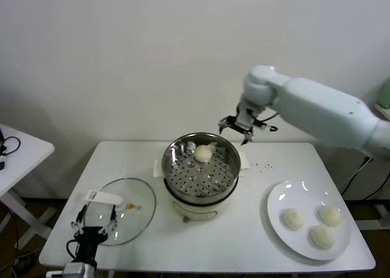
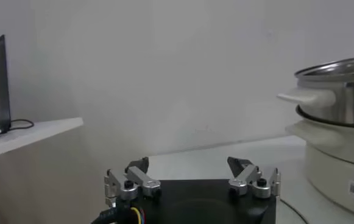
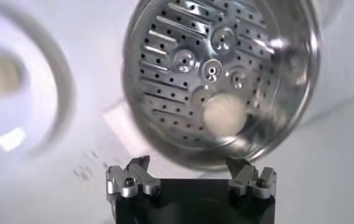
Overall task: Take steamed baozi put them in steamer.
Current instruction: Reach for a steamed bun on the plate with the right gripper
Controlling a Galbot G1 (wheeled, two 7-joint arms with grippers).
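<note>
One steamed baozi (image 1: 203, 153) sits on the perforated tray at the back of the steamer (image 1: 228, 171); three more baozi (image 1: 312, 225) wait on the white plate (image 1: 277, 220) to the robot's right; my right gripper (image 1: 237, 129) hangs above and behind the pot's rim, jaws wide and empty; my left gripper (image 1: 92, 226) idles low by the glass lid (image 1: 137, 214), also spread with nothing in it. I judge the buns light, soft and easily dented; I'd take one across its widest sides with a gentle squeeze, not by the pleated crown.
</note>
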